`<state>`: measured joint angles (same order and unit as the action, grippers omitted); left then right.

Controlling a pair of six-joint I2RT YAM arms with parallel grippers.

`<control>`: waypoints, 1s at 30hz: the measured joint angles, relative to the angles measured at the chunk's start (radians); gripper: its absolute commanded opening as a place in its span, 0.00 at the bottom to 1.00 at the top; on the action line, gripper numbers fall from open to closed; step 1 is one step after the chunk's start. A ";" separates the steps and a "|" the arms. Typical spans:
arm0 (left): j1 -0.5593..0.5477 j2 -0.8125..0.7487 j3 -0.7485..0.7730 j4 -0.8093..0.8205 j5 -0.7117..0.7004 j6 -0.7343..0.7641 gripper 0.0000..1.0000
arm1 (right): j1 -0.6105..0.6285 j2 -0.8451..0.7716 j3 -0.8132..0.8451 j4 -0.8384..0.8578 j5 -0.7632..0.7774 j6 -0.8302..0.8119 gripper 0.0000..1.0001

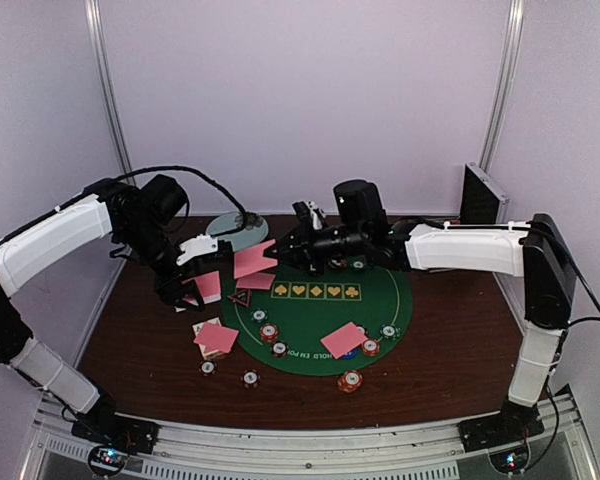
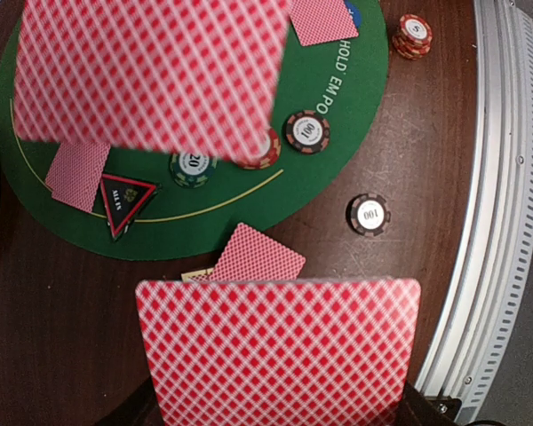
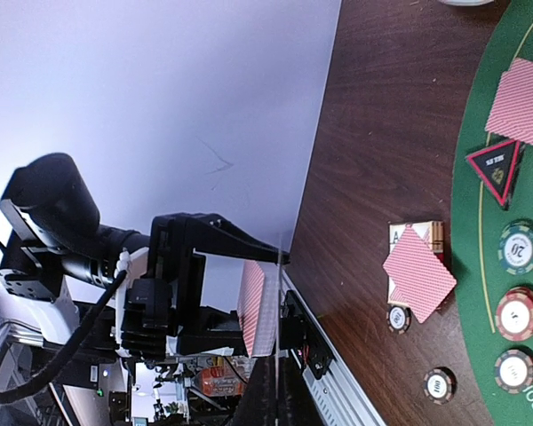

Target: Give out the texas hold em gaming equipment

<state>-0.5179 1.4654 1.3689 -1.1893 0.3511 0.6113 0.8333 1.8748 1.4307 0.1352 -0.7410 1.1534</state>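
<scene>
Though the mat (image 1: pixel 320 312) is crowded, we find room above it. Our left claw (image 1: pixel 212 275) clamps the deck (image 2: pixel 275 346). Our right claw (image 1: pixel 280 256) pinches one card (image 1: pixel 252 260), which lies lengthwise left to right.

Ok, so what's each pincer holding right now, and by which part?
The left pincer grips the card stack by one end; the right pincer pinches a single card by its edge.
</scene>
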 measured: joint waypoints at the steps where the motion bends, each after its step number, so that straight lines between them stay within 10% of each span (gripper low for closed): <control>1: 0.000 0.000 0.000 0.000 0.000 0.000 0.00 | -0.016 -0.008 -0.011 0.003 -0.005 0.002 0.00; 14: 0.000 0.000 0.000 -0.002 -0.003 0.002 0.00 | -0.318 0.009 0.026 -0.201 -0.028 -0.156 0.00; 30: 0.000 -0.001 0.000 -0.012 -0.006 0.007 0.00 | -0.441 0.490 0.429 -0.478 0.032 -0.320 0.00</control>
<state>-0.5179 1.4643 1.3689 -1.2011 0.3447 0.6182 0.3920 2.3650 1.8599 -0.3424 -0.7086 0.8330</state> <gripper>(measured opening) 0.675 0.022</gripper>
